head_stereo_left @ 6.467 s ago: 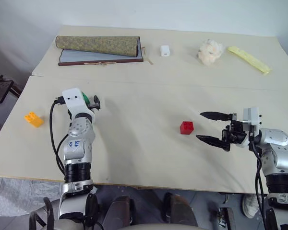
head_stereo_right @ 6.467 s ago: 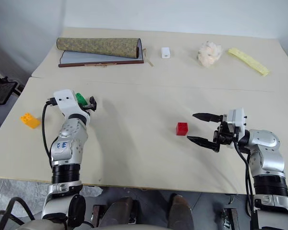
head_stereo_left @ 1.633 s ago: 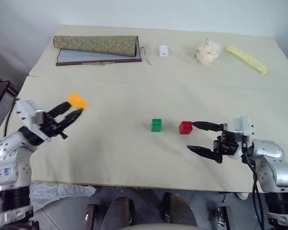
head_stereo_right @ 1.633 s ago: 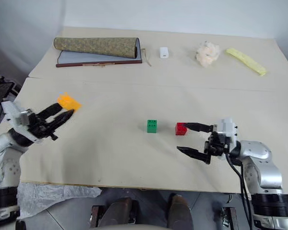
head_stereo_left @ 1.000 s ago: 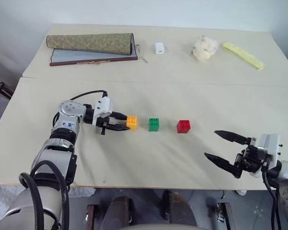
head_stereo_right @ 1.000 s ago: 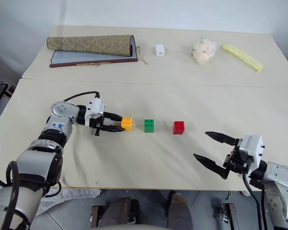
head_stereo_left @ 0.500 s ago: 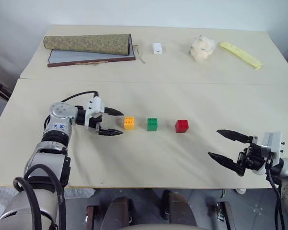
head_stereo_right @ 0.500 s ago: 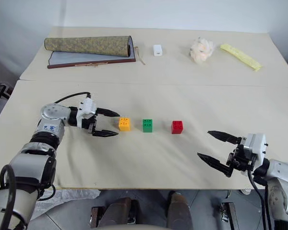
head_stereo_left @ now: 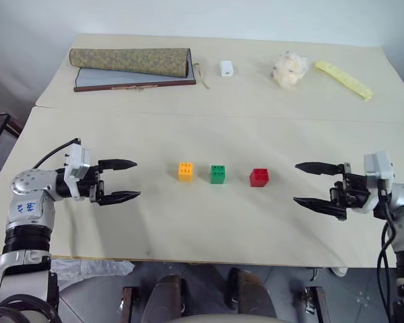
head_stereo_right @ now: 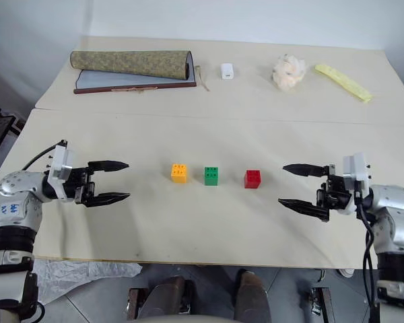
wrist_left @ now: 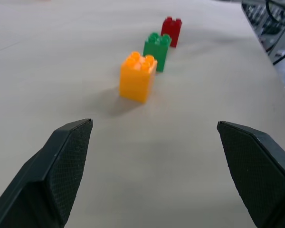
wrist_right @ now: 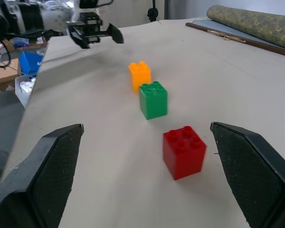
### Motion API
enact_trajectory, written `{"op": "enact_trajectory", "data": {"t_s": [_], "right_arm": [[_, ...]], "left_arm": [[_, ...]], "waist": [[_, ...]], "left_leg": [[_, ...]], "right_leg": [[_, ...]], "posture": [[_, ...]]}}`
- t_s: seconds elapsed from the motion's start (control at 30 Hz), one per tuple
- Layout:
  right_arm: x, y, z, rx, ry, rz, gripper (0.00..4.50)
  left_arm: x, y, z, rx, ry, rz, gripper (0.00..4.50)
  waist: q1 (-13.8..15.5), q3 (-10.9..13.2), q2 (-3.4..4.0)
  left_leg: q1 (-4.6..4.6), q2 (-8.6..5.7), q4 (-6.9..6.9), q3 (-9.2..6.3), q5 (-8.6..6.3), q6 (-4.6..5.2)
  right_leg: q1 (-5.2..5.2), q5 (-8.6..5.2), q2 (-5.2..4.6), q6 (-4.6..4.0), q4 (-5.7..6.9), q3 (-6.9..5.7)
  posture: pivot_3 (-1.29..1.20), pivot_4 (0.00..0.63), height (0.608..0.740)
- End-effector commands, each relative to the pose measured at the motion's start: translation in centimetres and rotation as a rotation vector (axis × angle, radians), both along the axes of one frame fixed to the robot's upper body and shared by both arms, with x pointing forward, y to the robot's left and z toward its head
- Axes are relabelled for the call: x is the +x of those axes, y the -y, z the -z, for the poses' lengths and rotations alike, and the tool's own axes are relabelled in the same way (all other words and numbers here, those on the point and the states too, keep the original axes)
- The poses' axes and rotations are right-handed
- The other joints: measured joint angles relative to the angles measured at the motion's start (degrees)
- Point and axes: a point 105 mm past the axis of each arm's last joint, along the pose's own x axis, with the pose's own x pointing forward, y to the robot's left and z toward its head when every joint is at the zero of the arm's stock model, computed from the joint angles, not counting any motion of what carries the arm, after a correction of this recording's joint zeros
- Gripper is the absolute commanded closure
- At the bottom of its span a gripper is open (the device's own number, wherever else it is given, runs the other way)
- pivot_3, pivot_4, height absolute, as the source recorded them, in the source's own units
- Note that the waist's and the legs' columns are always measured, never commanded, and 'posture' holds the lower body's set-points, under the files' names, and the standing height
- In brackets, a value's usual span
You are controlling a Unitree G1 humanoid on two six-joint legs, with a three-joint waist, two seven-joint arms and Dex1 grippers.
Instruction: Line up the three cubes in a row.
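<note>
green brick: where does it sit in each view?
Left eye: small green studded plastic brick, middle of the row.
Right eye: same.
Left wrist: behind the orange-yellow brick, at.
Right wrist: centre.
Landmark: red brick.

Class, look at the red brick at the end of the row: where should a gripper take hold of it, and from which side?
Grip the red brick by its two flat side walls below the studs, probably coming from the right gripper, whose side is open. The green brick stands close on the other side.
</note>
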Motion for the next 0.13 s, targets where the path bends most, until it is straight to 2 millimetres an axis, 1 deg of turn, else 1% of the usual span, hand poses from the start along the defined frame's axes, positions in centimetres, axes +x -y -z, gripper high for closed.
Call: {"op": "enact_trajectory", "data": {"t_s": [0.03,0.13], "right_arm": [[-0.56,-0.09,-0.06,-0.023,-0.003,-0.088,0.0],[-0.25,-0.05,-0.1,-0.033,0.0,-0.091,0.0]], "left_arm": [[0.53,-0.5,-1.84,-0.013,0.082,-0.061,0.04],[0.57,-0.73,-1.96,-0.006,0.081,-0.072,0.04]], "waist": [[0.02,0.0,0.0],[-0.07,0.0,0.0]], "left_leg": [[-0.01,0.01,0.0,-0.04,0.0,0.0],[-0.02,-0.02,0.03,-0.03,0.0,0.0]], "right_leg": [[0.0,0.0,0.0,0.0,0.0,-0.05],[0.0,0.0,0.0,0.0,0.0,-0.03]], "posture": [[0.0,0.15,0.74],[0.0,0.15,0.74]]}}
